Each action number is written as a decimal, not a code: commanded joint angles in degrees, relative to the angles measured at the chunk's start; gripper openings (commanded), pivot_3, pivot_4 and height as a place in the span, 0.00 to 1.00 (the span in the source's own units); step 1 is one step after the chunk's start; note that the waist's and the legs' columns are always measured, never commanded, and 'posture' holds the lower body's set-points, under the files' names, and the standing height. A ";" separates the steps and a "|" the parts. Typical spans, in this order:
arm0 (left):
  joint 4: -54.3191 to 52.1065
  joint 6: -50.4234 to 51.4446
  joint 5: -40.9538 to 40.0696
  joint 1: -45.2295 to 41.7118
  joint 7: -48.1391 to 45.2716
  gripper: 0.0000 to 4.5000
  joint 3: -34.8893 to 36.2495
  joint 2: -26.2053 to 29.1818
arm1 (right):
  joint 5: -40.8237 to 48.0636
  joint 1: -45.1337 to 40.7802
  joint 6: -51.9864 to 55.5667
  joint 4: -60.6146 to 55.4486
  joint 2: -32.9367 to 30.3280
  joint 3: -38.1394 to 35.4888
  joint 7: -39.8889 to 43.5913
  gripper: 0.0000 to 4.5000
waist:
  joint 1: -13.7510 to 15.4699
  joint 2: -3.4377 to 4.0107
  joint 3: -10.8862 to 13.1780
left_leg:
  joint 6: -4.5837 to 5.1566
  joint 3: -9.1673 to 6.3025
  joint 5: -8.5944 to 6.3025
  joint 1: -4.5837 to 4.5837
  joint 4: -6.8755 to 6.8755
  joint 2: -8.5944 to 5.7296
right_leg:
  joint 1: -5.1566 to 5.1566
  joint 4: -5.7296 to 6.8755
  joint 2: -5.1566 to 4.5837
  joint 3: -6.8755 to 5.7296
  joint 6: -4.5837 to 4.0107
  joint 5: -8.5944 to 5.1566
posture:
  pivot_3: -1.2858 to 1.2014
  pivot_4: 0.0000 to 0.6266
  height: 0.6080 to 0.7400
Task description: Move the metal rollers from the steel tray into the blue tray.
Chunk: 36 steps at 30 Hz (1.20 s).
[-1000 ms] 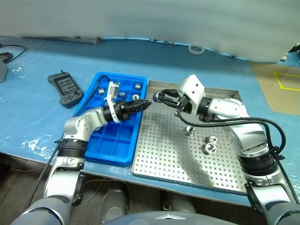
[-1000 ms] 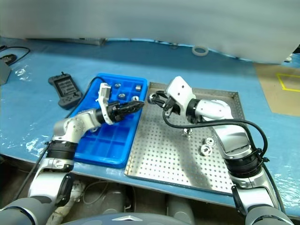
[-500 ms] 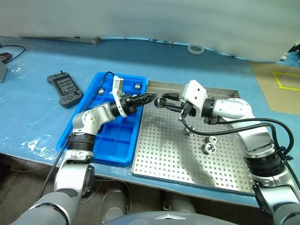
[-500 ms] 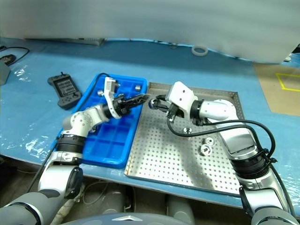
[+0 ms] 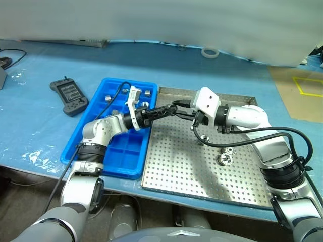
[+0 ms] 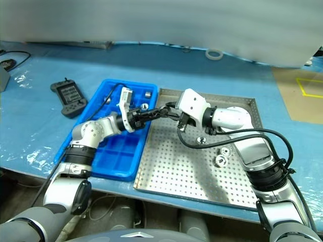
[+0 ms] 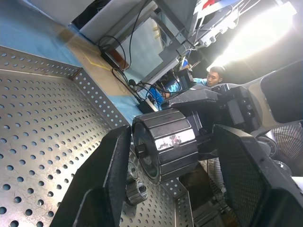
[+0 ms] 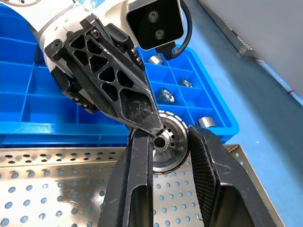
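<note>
Over the steel tray [image 5: 202,171], beside the blue tray [image 5: 86,151], one of the metal rollers [image 8: 165,140] is pinched in the closed right gripper [image 8: 171,142], while the left gripper [image 7: 165,156] is spread open around that roller.

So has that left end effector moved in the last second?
Yes. The left end effector has slid right, off the blue tray and across the steel tray rim, meeting the right end effector with its metal roller.
</note>
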 commanded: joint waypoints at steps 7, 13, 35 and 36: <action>1.34 -1.82 1.63 -1.90 1.70 0.51 0.15 -1.61 | -0.01 -1.09 -0.29 -1.60 0.59 -1.06 -1.00 0.17 | -0.02 0.00 0.00 | 0.01 0.00 0.00 0.00 0.00 0.00 | 0.00 -0.01 0.00 0.00 0.00 0.00 | 0.43 0.24 1.00; 0.72 -1.65 1.68 -1.43 1.40 0.33 0.05 -1.75 | -0.17 -1.13 -0.05 -1.60 0.83 -1.05 -1.22 0.17 | -0.07 0.00 0.00 | 0.02 0.00 -0.01 0.00 -0.01 0.01 | 0.00 -0.03 0.00 0.00 0.00 0.00 | 0.43 0.24 1.00; 1.99 -2.54 1.89 -2.35 3.11 0.33 1.90 -2.63 | -3.08 -2.21 -2.26 0.86 2.12 -0.76 -2.44 0.17 | -0.05 0.00 0.00 | 0.02 0.00 -0.02 -0.01 -0.01 0.00 | 0.00 -0.04 0.00 0.00 0.00 0.00 | 0.43 0.24 1.00; 2.03 -2.59 1.85 -2.38 3.28 0.32 1.98 -2.75 | -2.71 -2.19 -3.07 1.10 2.07 -0.81 -1.70 0.25 | -0.05 0.00 0.00 | 0.01 0.00 -0.02 -0.01 -0.01 0.00 | 0.00 -0.04 0.00 0.00 0.00 0.00 | 0.43 0.24 1.00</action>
